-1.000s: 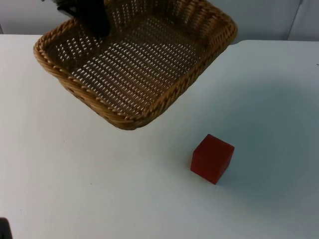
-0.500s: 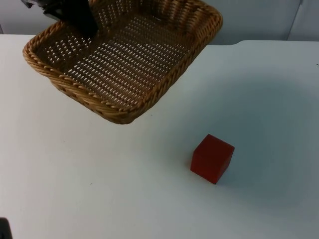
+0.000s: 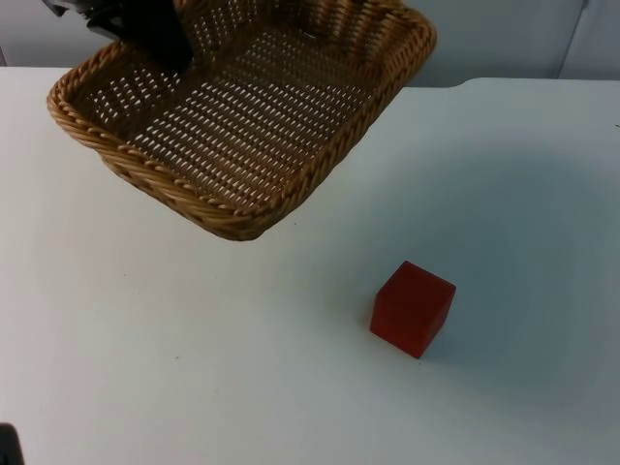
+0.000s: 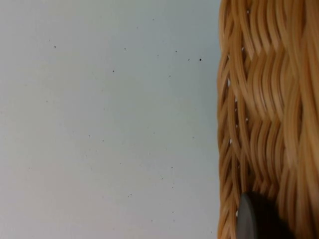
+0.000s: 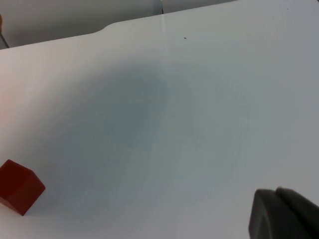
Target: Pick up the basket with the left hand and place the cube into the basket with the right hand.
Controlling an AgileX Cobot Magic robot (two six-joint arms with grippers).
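Basket (image 3: 252,116) rim in left claw (image 3: 155,44), cube (image 3: 413,308) apart

No writing, label, brand or number can be read on anything here; every face is plain.

Basket (image 3: 252,116): hanging tilted above the tabletop (image 3: 145,368), toward the far left, before the partition wall (image 3: 504,34).
Left claw (image 3: 145,29): gripping the basket's far-left rim.
Cube (image 3: 413,308): sitting on the tabletop, right of and nearer than the basket, well apart.
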